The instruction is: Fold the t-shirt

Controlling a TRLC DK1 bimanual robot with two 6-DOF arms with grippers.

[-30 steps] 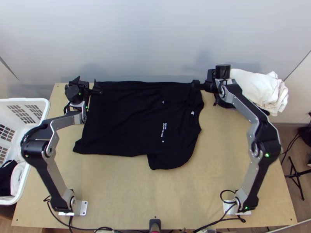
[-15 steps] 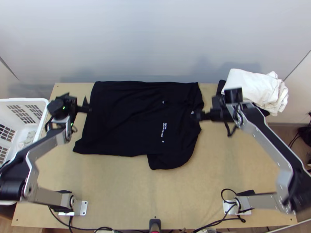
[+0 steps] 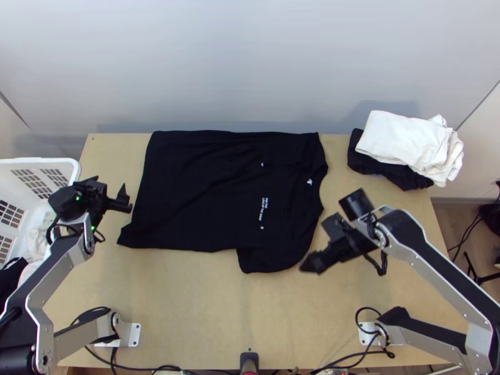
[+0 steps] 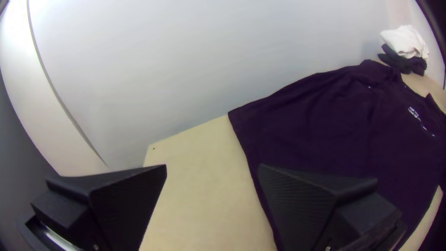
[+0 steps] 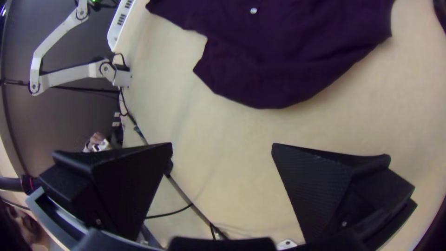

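Soft, fairly bright light covers the bench [image 3: 187,300] in the top view, with a faint, blurry-edged shadow on the wall [image 3: 250,62] behind the pile [image 3: 390,140]. The shirt [image 3: 219,194] is so dark its creases barely read. The right claw [image 3: 312,262] is smeared by blur. Both wrist views bend straight edges and darken at the corners; in the left one, the wall glares palest towards the upper left.

The black t-shirt [image 3: 200,187] lies spread on the table [image 3: 187,306] — white cloth [image 3: 400,137] rests on dark cloth [image 3: 369,165] nearby.
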